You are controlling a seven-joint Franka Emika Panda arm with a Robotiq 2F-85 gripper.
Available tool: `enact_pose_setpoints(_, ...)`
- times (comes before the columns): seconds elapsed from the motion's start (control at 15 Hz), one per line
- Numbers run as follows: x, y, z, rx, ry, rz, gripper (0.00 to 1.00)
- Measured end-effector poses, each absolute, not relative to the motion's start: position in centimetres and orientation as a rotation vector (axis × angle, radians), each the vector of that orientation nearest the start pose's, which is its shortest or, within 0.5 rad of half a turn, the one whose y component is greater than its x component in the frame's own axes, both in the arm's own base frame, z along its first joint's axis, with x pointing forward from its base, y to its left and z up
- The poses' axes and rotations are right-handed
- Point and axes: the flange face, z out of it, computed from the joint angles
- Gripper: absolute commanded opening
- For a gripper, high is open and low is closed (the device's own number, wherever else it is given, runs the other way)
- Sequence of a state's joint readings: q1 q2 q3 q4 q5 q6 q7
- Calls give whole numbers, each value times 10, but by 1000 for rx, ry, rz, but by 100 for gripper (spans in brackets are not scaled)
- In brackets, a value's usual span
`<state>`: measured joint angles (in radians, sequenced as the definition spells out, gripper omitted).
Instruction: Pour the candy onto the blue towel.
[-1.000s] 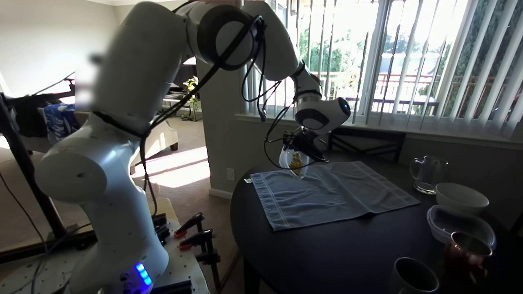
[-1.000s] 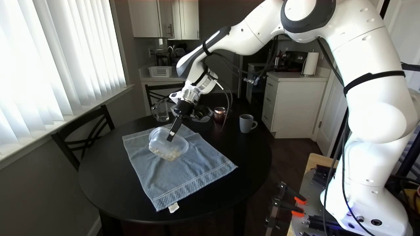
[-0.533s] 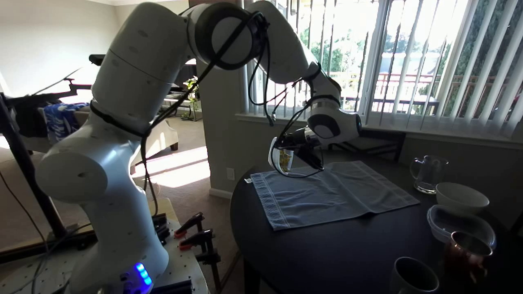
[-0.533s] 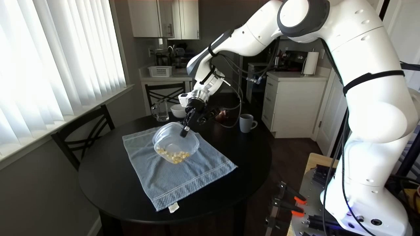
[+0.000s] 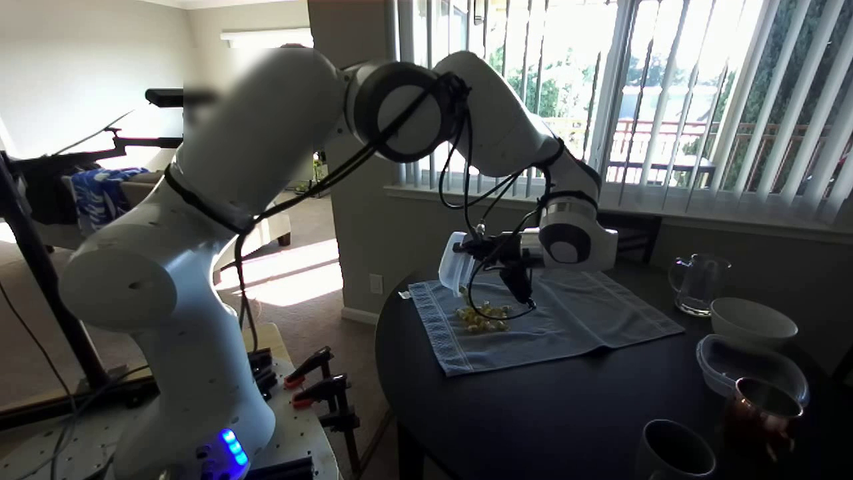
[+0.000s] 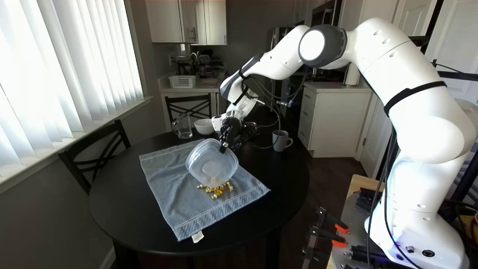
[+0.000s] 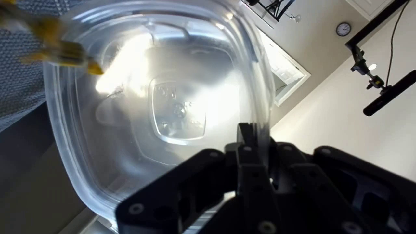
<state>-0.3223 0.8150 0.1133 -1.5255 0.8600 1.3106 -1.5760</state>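
My gripper point(image 5: 460, 247) is shut on the rim of a clear plastic container point(image 5: 453, 263) and holds it tipped on its side above the blue towel point(image 5: 560, 327). The gripper point(image 6: 223, 148) and container point(image 6: 211, 162) also show in an exterior view. The yellow candy point(image 5: 481, 320) lies in a loose pile on the towel below the container's lower rim; it also shows in an exterior view point(image 6: 217, 190). In the wrist view, the fingers point(image 7: 256, 135) pinch the container's wall point(image 7: 191, 61). Blurred candy point(image 7: 66, 53) shows at its rim; the inside looks empty.
On the dark round table point(image 5: 533, 407) stand a glass mug point(image 5: 703, 287), a white bowl point(image 5: 753, 323), another clear container point(image 5: 746, 367), a copper mug point(image 5: 763, 417) and a grey mug point(image 6: 280, 140). A chair point(image 6: 102, 158) stands by the window.
The gripper has turned and tipped the container further over, and the arm's elbow has lowered. The candy that was inside the container now lies on the towel.
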Motion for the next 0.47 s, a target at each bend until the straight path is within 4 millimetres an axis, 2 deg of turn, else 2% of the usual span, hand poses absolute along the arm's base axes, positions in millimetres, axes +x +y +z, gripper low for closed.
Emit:
enact_pose_setpoints(0.2,622,-35,183,-1502,-959,-141,2)
enact_pose_setpoints(0.47,631,-27,180,-1505,-983,-137,2)
